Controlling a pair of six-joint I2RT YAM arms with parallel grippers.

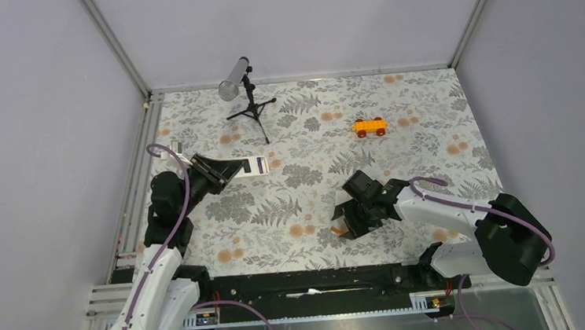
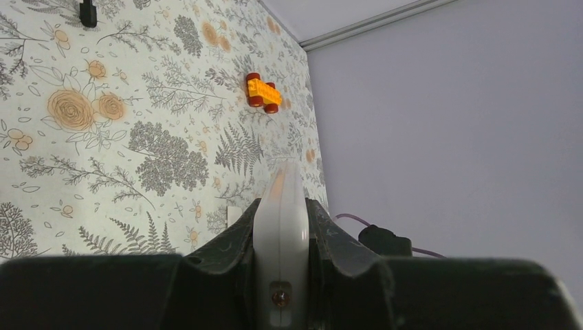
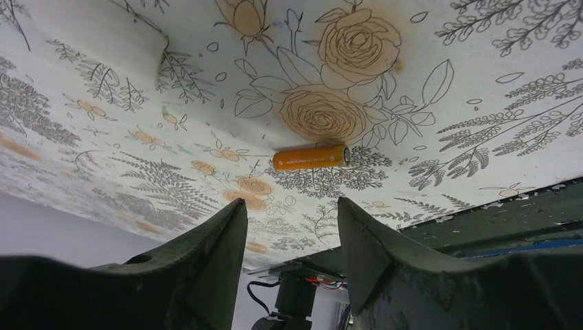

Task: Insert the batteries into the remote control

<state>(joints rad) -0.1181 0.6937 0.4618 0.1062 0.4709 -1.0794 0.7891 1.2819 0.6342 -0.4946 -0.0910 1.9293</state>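
My left gripper (image 1: 225,170) is shut on the remote control (image 1: 258,164), which sticks out to the right over the mat's left part. In the left wrist view the remote control (image 2: 280,206) shows edge-on as a white slab clamped between both fingers. An orange battery (image 3: 311,157) lies on the floral mat just beyond my right gripper (image 3: 289,206), whose jaws stand apart with nothing between them. From above, the battery (image 1: 335,230) is a small orange spot at the left of the right gripper (image 1: 347,222), near the mat's front edge. A second, dark purple-blue battery shows in the remote control.
An orange toy car (image 1: 370,126) with dark wheels stands at the back right of the mat; the toy car (image 2: 262,93) also shows far ahead of the left gripper. A small black tripod (image 1: 252,109) carrying a grey tube (image 1: 233,80) stands at the back left. Grey walls enclose the table.
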